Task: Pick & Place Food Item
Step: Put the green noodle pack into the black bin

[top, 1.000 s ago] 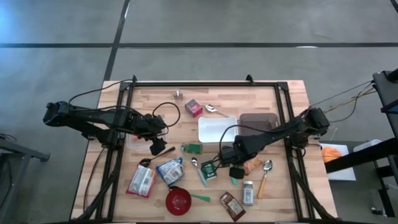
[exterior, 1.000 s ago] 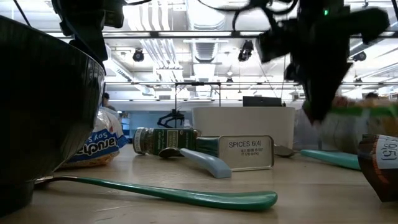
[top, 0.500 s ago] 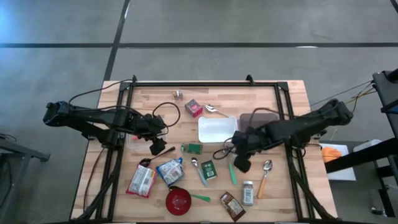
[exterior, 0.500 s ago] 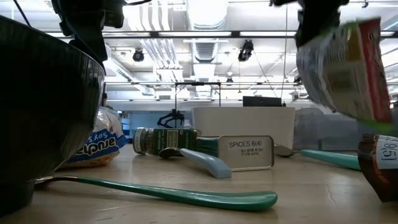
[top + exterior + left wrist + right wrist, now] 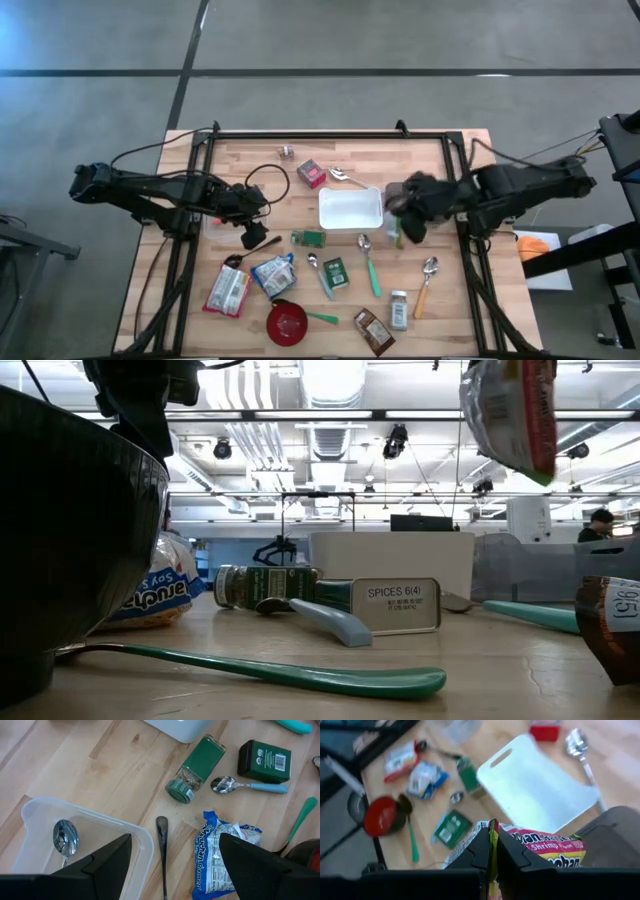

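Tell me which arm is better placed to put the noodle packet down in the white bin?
The right. Its hand is shut on the noodle packet, raised beside the white bin. The left hand is open, over the clear container.

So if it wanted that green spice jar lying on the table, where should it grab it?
Probably across the middle of the green spice jar, coming straight down from above. It lies on its side with bare wood along both long sides, so fingers could close across its narrow width; the lid end looks rounder.
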`<state>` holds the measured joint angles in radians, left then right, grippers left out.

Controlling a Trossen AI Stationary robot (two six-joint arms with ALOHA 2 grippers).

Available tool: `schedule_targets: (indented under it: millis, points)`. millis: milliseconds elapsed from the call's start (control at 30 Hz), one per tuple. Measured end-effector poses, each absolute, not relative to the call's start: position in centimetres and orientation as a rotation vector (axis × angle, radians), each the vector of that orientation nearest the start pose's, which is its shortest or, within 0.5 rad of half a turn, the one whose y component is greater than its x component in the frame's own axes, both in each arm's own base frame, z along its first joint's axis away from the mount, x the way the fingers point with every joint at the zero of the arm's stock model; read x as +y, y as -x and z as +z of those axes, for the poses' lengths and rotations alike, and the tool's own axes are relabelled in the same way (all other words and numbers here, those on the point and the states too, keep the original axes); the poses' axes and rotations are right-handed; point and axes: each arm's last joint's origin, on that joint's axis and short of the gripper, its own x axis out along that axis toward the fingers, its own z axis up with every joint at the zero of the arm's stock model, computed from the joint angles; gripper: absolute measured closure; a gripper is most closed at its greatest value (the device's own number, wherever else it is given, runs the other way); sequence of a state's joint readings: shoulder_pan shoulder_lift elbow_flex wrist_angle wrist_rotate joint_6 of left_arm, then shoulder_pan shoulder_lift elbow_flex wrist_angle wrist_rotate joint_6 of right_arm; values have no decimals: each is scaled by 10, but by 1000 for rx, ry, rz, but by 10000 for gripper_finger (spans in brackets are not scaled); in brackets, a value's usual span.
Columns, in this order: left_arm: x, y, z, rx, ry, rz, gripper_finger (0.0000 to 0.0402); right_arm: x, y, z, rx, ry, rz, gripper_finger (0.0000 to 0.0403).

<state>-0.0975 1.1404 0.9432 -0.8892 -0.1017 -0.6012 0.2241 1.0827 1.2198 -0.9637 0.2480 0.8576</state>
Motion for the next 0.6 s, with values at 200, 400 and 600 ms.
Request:
schedule_targets:
  millis: [200,400,600]
  points:
    - [-17,-207,269,1029,448,331,95,7,-177,362,714,-663,-514,395]
    - [-17,-207,269,1026,457,337,95,-24,-175,351,816,-600,-474,395]
    - [-17,-207,270,1025,464,343,95,-56,-179,323,771,-674,-404,395]
